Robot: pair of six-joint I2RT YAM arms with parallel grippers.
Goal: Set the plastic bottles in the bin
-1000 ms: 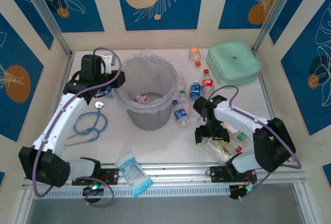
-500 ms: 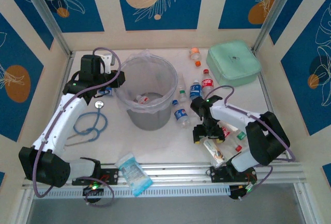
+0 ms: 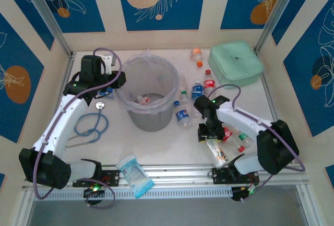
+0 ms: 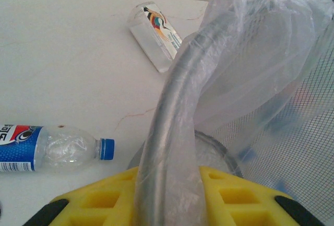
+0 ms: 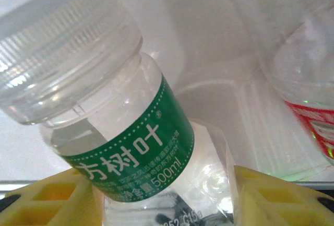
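The bin point(image 3: 170, 91), a grey bucket lined with a clear bag, stands left of centre with a bottle point(image 3: 143, 99) lying inside. My left gripper point(image 3: 116, 81) is shut on the bin's rim point(image 4: 177, 106), its yellow fingers point(image 4: 99, 197) pressed to either side of rim and bag. My right gripper point(image 3: 207, 134) is low over the table at the right, shut on a green-labelled bottle point(image 5: 130, 153) with a clear cap. Several more plastic bottles lie around: blue-labelled ones point(image 3: 182, 115) point(image 3: 196, 91), a red-labelled one point(image 3: 209, 84), one with an orange cap point(image 3: 197, 54), and two point(image 3: 226, 133) point(image 3: 242, 141) beside the right gripper.
A mint-green case point(image 3: 235, 63) sits at the back right. A blue stethoscope point(image 3: 90, 124) lies left of the bin, and a blue-and-white packet point(image 3: 134, 175) at the near edge. Beside the bin lie a blue-labelled bottle point(image 4: 47, 150) and another clear one point(image 4: 156, 33).
The right gripper's jaws have closed in on the green-labelled bottle, and it has shifted slightly over the bottles at the right. The left arm has held still on the bin's rim.
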